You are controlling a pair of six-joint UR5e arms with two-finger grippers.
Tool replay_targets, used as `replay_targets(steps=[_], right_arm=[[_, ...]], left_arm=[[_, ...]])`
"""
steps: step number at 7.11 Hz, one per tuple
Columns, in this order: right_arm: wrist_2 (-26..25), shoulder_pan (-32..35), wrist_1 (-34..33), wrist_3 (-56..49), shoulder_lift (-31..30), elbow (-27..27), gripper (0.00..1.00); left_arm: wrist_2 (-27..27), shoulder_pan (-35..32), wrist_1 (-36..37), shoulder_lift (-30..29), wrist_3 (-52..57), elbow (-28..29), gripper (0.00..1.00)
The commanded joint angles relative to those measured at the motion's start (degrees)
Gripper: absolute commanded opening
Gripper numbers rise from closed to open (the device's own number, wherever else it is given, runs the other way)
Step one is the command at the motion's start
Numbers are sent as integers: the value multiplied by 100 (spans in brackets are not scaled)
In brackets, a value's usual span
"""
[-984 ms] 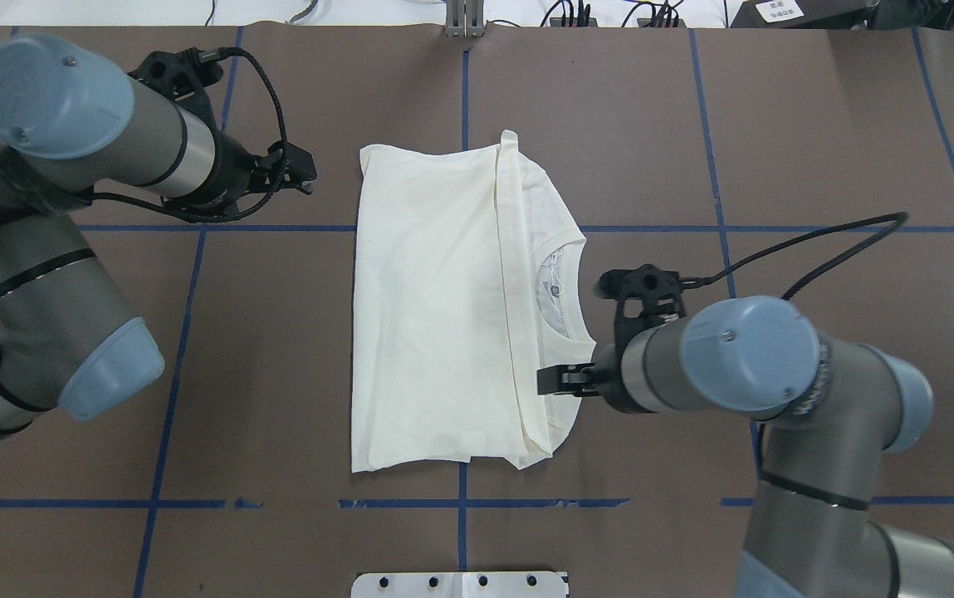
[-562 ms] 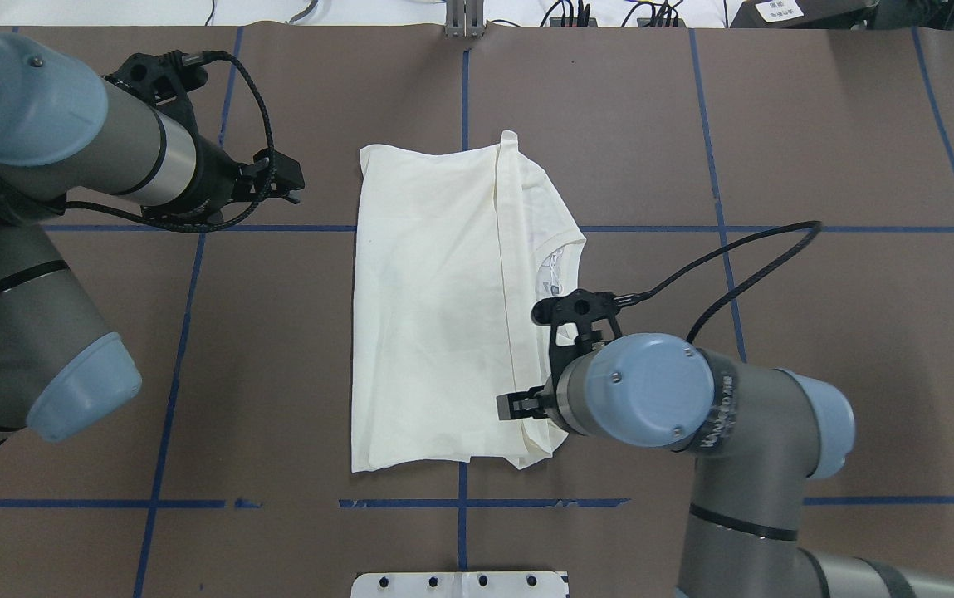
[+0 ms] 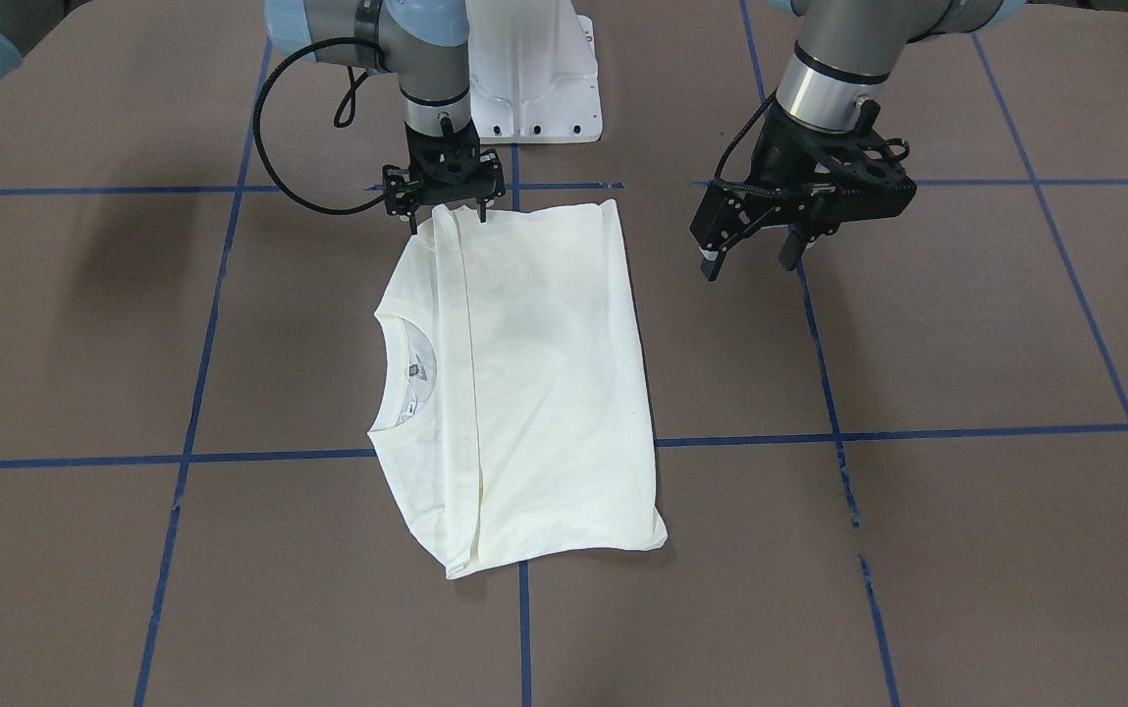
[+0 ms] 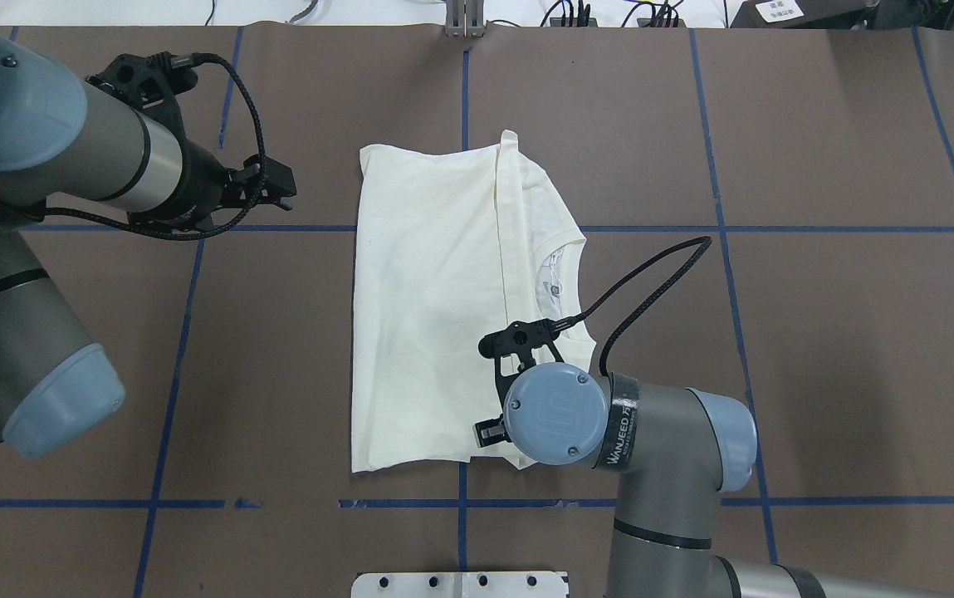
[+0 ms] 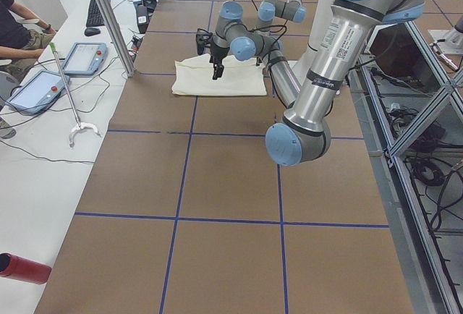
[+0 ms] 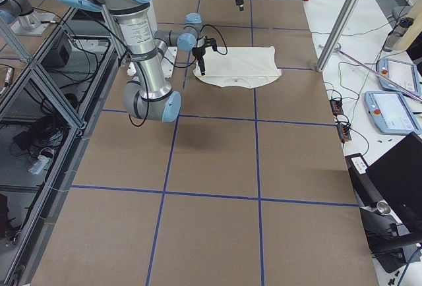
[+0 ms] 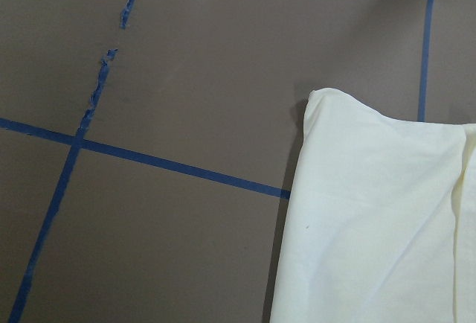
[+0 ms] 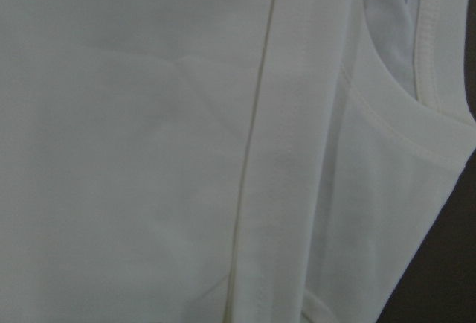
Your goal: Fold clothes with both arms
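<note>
My T-shirt (image 4: 427, 316) lies flat in the middle of the brown table (image 4: 817, 332), folded into a tall rectangle with the plain cream side up. Its neck opening (image 4: 560, 299) faces my right side. A narrow folded band (image 3: 456, 324) runs the whole length of the cloth, between that opening and the broad smooth panel.

My right pincer (image 3: 448, 218) points straight down at the shirt's edge nearest my base, just where the folded band ends. Its two fingers are spread apart, one on either side of the band's tip. I cannot tell whether the fingertips press on the fabric. From overhead my own wrist cap covers most of this pincer and only one finger shows past it. My right wrist camera sees mostly cream cloth at close range, with the band's seam and the curved collar rib.

My left pincer (image 3: 748, 267) hangs above bare table, off the shirt's smooth side, nearer the corner farthest from my base and apart from the cloth. Its fingers are spread wide and hold nothing. My left wrist camera looks down on one shirt corner and on the blue tape lines (image 4: 717, 166) that cross the table
</note>
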Motion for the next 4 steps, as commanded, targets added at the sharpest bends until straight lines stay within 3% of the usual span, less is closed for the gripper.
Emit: replay_targets(steps=[1, 4], right_arm=[[163, 5, -251, -243, 14, -74, 100], [163, 14, -454, -243, 14, -65, 100]], left_arm=[[-15, 12, -8, 2, -1, 0, 100], [-15, 30, -8, 2, -36, 0, 100]])
